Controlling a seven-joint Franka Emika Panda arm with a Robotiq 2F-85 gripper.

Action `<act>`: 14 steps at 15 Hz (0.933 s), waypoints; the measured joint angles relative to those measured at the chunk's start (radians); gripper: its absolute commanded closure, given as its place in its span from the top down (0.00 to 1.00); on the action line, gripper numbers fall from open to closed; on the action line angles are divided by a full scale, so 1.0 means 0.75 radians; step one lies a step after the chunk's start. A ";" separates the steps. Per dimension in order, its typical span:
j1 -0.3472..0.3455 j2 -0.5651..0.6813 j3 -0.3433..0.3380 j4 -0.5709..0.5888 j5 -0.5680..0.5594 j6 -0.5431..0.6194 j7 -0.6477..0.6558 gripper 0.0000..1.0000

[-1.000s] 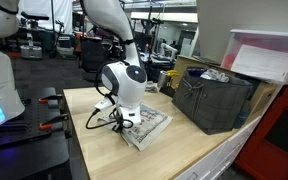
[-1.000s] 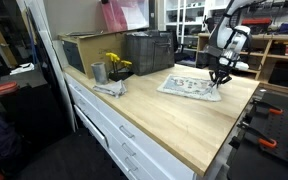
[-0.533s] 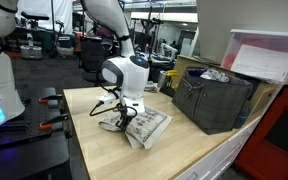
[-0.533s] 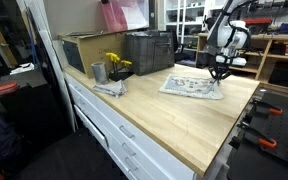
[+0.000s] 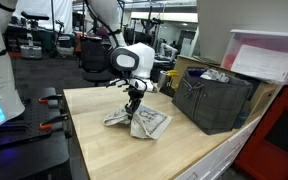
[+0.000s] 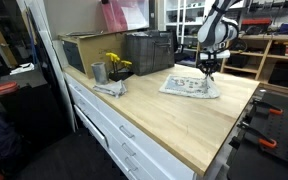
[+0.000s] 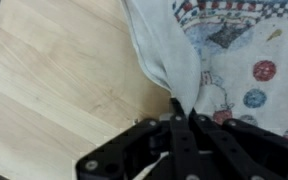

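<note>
Pincer: pressed together, pinching a raised fold of the patterned cloth.
Cloth: lay on the wooden surface, one edge drawn up under the pincer.
Nearby: black crate stood near the cloth, not touching it.

The robot arm was built of smooth, glossy white shells, rounded and bulbous at each joint with thin darker seams between the segments, and its wrist segment carried a dark round face in an exterior view. At its end sat a matte black gripper of angular metal links. A small pale round screw head showed on the gripper's frame in the wrist view.
</note>
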 measured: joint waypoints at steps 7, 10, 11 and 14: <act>0.042 0.171 0.031 0.400 -0.120 -0.275 0.249 0.01; 0.070 0.240 0.037 0.537 -0.207 -0.364 0.338 0.01; 0.086 0.261 0.038 0.575 -0.240 -0.394 0.370 0.01; 0.144 0.321 0.042 0.675 -0.337 -0.471 0.459 0.01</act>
